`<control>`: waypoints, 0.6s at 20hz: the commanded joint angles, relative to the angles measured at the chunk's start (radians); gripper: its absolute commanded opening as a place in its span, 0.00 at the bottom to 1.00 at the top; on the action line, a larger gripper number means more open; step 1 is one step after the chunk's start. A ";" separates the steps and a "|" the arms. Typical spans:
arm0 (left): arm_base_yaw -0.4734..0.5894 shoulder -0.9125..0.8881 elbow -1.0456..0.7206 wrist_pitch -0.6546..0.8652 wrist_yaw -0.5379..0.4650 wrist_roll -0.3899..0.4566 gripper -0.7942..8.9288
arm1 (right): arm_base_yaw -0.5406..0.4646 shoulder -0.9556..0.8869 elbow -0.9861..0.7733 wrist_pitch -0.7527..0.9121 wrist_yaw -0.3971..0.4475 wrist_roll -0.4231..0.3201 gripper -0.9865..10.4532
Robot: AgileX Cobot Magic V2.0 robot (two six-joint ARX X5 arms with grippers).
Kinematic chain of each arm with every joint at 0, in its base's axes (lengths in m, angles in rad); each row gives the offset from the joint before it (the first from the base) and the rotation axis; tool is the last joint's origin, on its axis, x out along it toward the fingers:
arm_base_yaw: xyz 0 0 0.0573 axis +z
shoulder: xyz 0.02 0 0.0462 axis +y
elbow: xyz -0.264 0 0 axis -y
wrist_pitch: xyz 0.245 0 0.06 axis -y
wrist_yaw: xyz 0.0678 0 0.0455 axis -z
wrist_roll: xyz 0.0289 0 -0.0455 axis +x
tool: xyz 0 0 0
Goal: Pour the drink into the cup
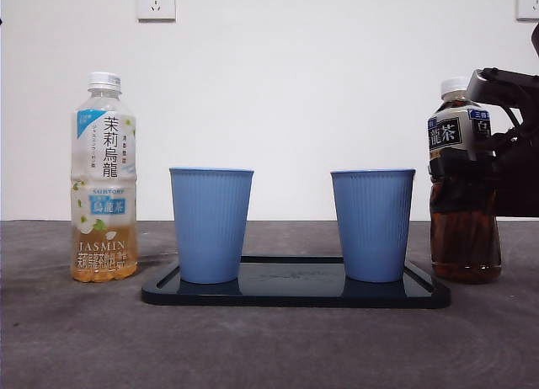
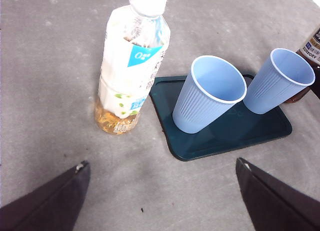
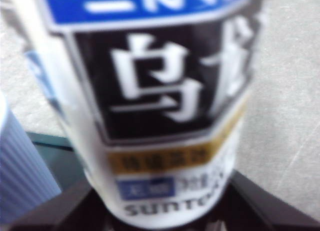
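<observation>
A dark oolong tea bottle [image 1: 459, 195] with a white cap stands upright on the table just right of a dark tray [image 1: 295, 292]. My right gripper [image 1: 497, 153] reaches in from the right at label height. In the right wrist view the bottle [image 3: 160, 91] fills the gap and both jaws of the gripper [image 3: 162, 191] lie against its sides. Two empty blue cups [image 1: 210, 225] [image 1: 372, 225] stand upright on the tray. My left gripper [image 2: 161, 163] is open and empty, held high above the table near the tray [image 2: 230, 136] and the cups [image 2: 207, 96] [image 2: 280, 81].
A jasmine oolong bottle [image 1: 104, 178] with pale tea low in it stands left of the tray, also in the left wrist view [image 2: 131, 66]. The right cup's wall [image 3: 20, 166] stands close beside the dark bottle. A white wall with sockets [image 1: 156, 2] lies behind.
</observation>
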 commanded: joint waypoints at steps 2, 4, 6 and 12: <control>-0.003 0.001 0.018 0.011 0.002 0.013 0.56 | 0.003 0.004 0.018 -0.031 0.000 0.010 0.39; -0.003 0.001 0.018 0.009 0.002 0.013 0.56 | 0.003 0.004 0.018 -0.048 0.002 0.010 0.42; -0.003 0.001 0.018 0.007 0.002 0.013 0.56 | 0.003 0.003 0.018 -0.067 0.002 0.010 0.42; -0.003 0.002 0.018 0.010 0.002 0.013 0.57 | 0.003 -0.055 0.018 -0.149 0.002 0.010 0.46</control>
